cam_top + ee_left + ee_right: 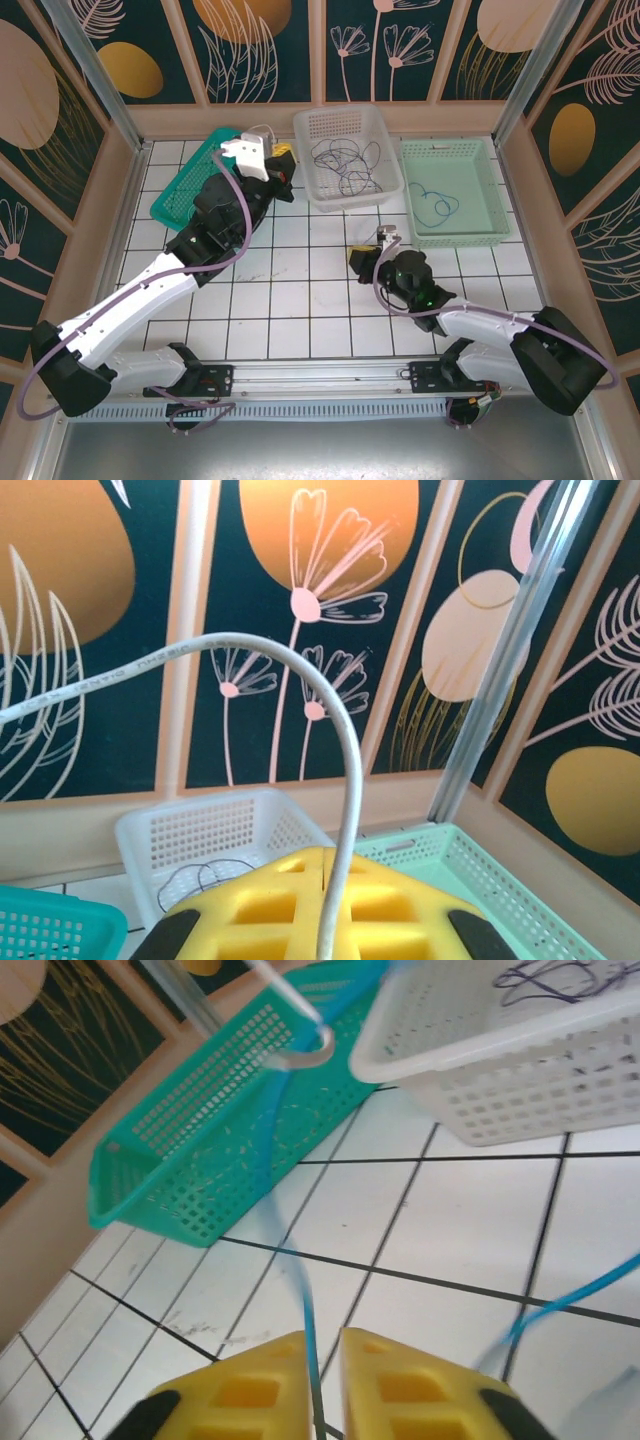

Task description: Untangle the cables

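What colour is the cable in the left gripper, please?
The cable is pale grey; the left wrist view shows it best.

Left arm (150, 290) and right arm (490, 325): white shell links, black joint housings, a purple cable (245, 212) looped along each, black bases bolted on the silver rail (320, 372). Left gripper (283, 152) and right gripper (360, 256), far from the rail: yellow fingers (270, 1355) with square pockets.

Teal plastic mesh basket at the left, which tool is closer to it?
Left. The left tool, shut on a white cable, hovers just off the teal plastic mesh basket's far right end; the right tool is out over the tiled table, nearer the white plastic basket's front.
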Robot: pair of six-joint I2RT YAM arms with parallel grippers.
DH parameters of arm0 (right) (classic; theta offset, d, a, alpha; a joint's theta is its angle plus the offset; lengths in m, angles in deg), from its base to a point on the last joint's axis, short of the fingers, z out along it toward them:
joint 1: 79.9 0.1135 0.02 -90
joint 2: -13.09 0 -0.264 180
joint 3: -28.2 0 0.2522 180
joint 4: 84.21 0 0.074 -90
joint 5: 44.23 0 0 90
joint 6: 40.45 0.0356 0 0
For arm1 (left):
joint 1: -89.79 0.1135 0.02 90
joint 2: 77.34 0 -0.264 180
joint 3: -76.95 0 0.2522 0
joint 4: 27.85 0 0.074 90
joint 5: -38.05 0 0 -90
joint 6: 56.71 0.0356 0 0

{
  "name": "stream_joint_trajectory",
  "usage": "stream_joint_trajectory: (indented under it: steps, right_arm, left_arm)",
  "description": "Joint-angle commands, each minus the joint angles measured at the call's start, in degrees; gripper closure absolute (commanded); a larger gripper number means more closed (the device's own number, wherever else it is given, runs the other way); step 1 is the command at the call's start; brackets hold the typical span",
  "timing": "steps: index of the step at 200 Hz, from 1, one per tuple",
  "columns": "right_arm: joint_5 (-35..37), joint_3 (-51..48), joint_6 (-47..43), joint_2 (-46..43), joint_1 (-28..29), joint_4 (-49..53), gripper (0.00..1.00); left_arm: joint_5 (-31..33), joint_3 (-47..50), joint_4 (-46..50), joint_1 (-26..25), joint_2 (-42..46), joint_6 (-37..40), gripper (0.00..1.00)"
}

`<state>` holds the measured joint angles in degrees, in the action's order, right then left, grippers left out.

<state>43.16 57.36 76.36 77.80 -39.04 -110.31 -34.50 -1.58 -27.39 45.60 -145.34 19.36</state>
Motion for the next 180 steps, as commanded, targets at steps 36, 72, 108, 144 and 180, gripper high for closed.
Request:
stream_joint_trajectory:
  steps: [36,72,108,144,180]
  right_arm:
    - [-2.58,1.19,4.86,-0.54,-4.12,7.55,0.62]
    - [-3.62,2.69,1.43,1.18,-4.01,8.0,0.53]
    - [-4.2,6.19,-6.07,3.16,-1.92,9.66,0.41]
    - [-7.73,7.86,-11.69,5.05,-1.51,9.54,0.27]
    - [-13.32,6.19,-10.89,5.17,-0.97,5.13,0.23]
  left_arm:
    - [-0.56,1.73,-4.61,0.34,2.09,-0.56,0.96]
    - [-3.02,1.83,-4.48,0.38,1.91,-1.87,0.96]
    - [-3.63,1.67,-4.11,0.34,2.29,-2.24,0.96]
    - [-4.28,1.76,-3.78,0.36,3.23,-3.48,0.96]
    - [-7.2,2.02,-4.84,0.33,2.63,-5.55,0.96]
